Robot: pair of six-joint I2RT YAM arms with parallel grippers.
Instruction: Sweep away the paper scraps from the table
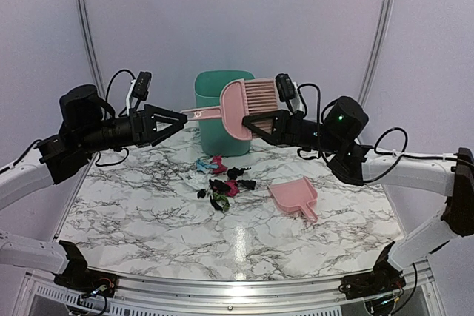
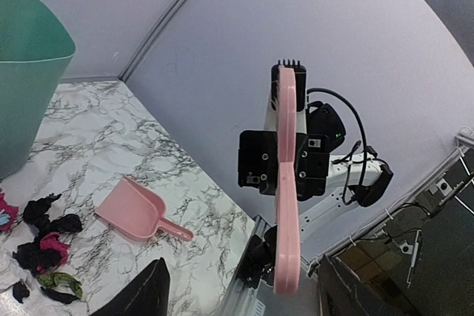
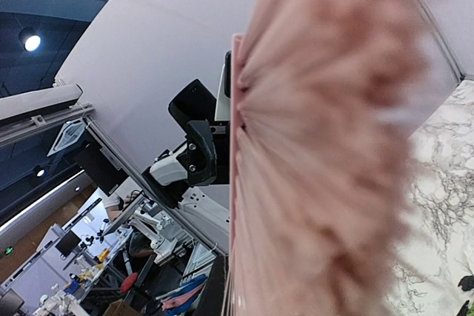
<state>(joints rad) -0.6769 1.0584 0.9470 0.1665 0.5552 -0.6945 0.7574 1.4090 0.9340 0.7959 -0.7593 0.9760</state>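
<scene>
So the right claw (image 1: pixel 253 121) is clenched on the head of the pink brush (image 1: pixel 248 100), holding it up in the air in front of the green bin (image 1: pixel 211 120) at the far side. The left claw (image 1: pixel 181 118) is spread, fingers either side of the brush handle, not pinching it as far as I can see. The paper scraps (image 1: pixel 224 180) sit mid-table (image 1: pixel 148 220), with the pink dustpan (image 1: pixel 295 199) just to their right.
</scene>
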